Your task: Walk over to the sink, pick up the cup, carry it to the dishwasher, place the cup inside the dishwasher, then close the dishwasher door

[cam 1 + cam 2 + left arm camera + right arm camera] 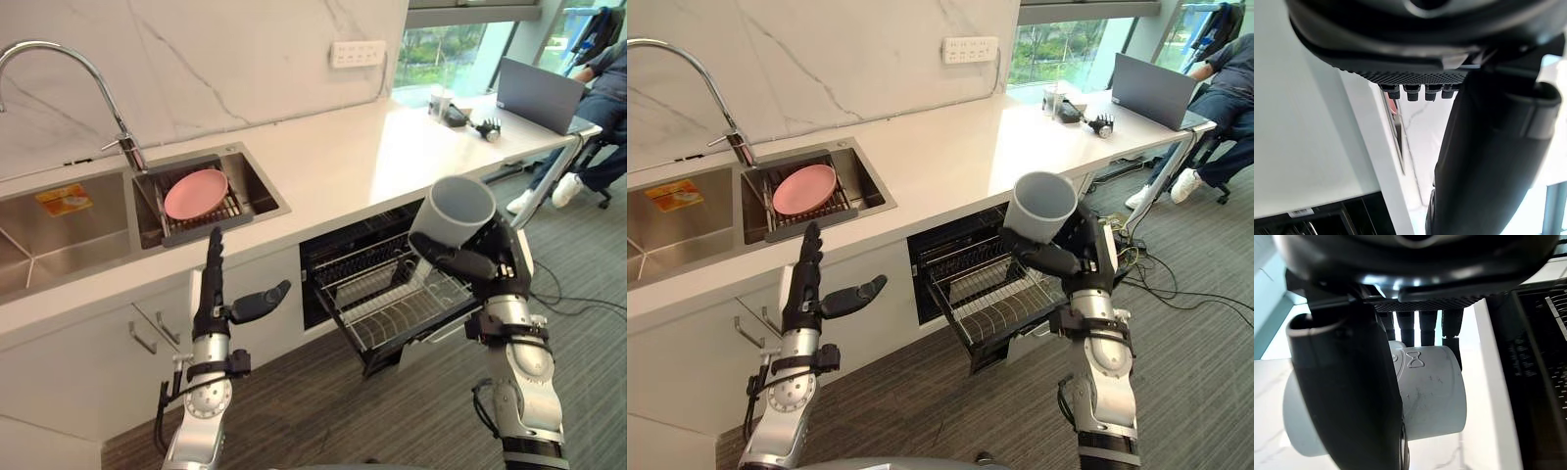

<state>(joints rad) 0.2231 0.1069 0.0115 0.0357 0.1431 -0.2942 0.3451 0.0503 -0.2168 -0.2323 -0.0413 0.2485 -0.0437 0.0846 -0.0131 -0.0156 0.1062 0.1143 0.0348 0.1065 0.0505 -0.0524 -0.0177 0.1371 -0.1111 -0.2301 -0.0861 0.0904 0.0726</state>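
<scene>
Past the fingertips (pixel 215 240) of the left hand (pixel 210 313), a long white counter (pixel 343 157) runs across the room. Behind it rises a wall (pixel 245 59) of pale, grey-veined marble. High on that wall, well to the right of those fingertips, sits a white socket strip (pixel 357 53). Just behind the same fingers are plain white cabinet fronts (pixel 98 362) with slim metal handles (pixel 142 340). Grey striped carpet (pixel 392 421) lies beneath both hands. Far beyond the right hand (pixel 495 257), a window (pixel 441 49) shows green trees and throws daylight across the counter's end. There a grey laptop (pixel 537 95) stands open, and a seated person (pixel 598 108) is beside it.
</scene>
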